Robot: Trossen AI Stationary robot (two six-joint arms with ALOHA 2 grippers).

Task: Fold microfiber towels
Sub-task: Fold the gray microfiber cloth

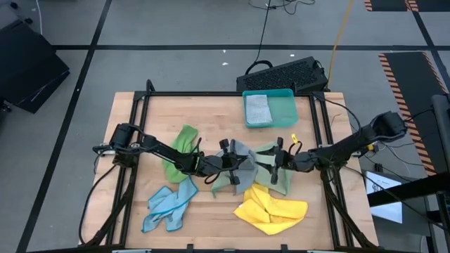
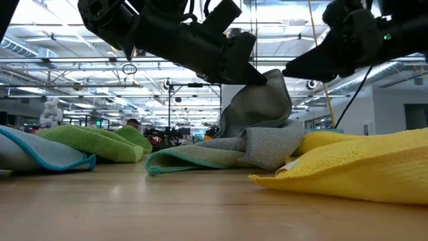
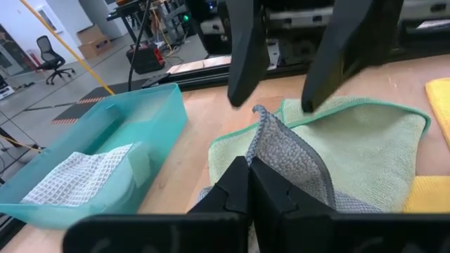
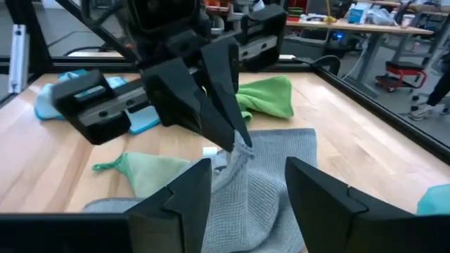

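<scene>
A grey towel (image 1: 244,156) lies at the table's middle on a pale green towel (image 3: 365,147), with one corner raised. My left gripper (image 1: 226,165) comes in from the left and is shut on that corner. My right gripper (image 1: 280,156) faces it from the right. It is open, its fingers (image 4: 190,190) on either side of the grey cloth and apart from it. A bright green towel (image 1: 181,149), a light blue towel (image 1: 169,204) and a yellow towel (image 1: 271,209) lie crumpled on the table around them. My left gripper pinches the grey towel's raised corner (image 3: 264,137) between its two shut fingers. They come nearly level from the table's left. The corner stands up in a peak (image 2: 271,84), and the rest of the towel slopes down slack onto the pale green towel (image 2: 194,159) and the table.
A teal tray (image 1: 290,105) stands at the far side with a folded pale cloth (image 1: 257,109) in it. A black case (image 1: 285,74) lies beyond the table's far edge. A black frame rail (image 1: 211,93) runs round the tabletop.
</scene>
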